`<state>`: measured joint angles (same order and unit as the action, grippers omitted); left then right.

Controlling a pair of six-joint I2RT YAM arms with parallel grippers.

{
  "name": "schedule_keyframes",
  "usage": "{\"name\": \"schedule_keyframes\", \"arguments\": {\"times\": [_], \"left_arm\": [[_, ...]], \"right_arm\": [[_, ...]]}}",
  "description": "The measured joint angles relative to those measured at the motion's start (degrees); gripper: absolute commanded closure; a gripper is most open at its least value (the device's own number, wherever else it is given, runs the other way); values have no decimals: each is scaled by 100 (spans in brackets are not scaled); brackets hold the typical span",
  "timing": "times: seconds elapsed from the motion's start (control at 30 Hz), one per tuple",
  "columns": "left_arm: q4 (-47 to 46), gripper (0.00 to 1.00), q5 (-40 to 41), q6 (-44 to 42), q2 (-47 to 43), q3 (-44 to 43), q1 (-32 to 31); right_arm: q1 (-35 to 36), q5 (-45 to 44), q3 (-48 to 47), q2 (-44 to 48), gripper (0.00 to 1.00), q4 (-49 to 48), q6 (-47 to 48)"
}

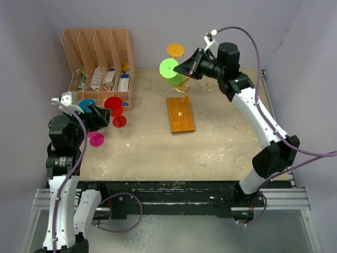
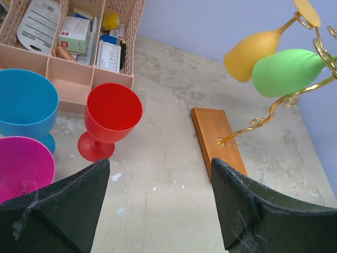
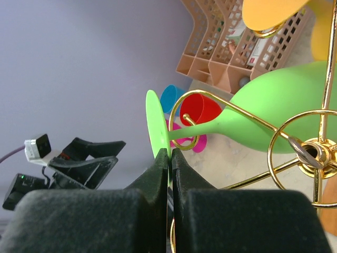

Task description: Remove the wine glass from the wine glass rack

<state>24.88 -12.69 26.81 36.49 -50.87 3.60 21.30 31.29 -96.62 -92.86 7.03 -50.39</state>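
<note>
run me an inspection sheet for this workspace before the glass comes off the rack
surface: beige table, stained and scuffed
job's things: wine glass rack on its wooden base; green wine glass and orange wine glass hang from its scrolls
clutter: file organizer holding small items; red glass, blue glass and magenta glass upright near it
grippers: right gripper shut on the green wine glass's foot; left gripper open, empty
cables: purple cables run along both arms
surroundings: plain pale walls
</note>
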Motion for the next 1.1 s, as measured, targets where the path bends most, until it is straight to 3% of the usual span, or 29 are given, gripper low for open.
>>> {"name": "schedule_keyframes", "arguments": {"times": [0.4, 1.1], "left_arm": [[0, 19, 0, 2, 20, 0, 0], [2, 19, 4, 0, 20, 0, -4]], "right_arm": [[2, 592, 57, 15, 100, -227, -348], [7, 590, 151, -181, 100, -514, -608]]}}
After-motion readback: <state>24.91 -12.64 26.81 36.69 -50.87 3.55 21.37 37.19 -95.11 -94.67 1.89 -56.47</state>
